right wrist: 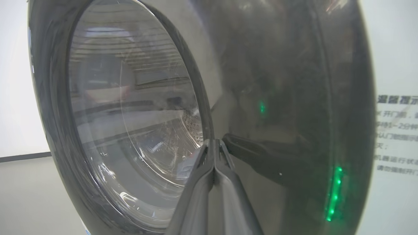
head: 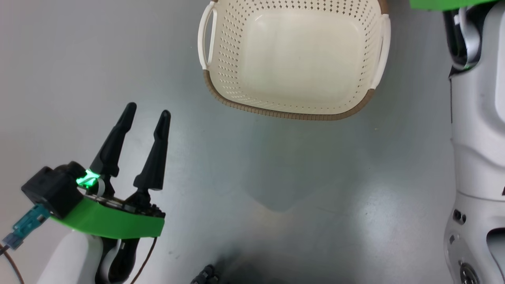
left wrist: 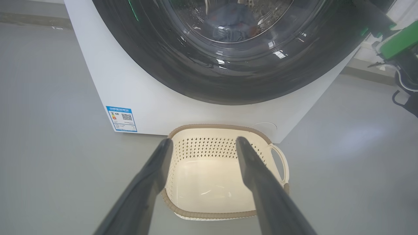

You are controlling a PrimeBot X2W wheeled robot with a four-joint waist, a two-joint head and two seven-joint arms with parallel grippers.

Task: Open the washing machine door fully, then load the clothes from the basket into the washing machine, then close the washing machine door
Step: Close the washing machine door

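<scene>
Our left gripper [head: 148,111]: spread, beside basket [head: 284,114] on floor [head: 59,59]
Our right gripper [right wrist: 214,142]: pressed together, tips at door [right wrist: 287,81]

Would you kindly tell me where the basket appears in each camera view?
Head view: basket at top centre, above the open left gripper.
Left wrist view: basket low centre, between that gripper's fingers, before the washing machine.
Right wrist view: faces the washing machine door instead.
Shared landmark: that door, also topping the left wrist view.

Our left gripper [head: 148,110] hovers near left, fingers spread apart; the basket [head: 232,59] sits farther right on the grey floor [head: 276,177].
</scene>
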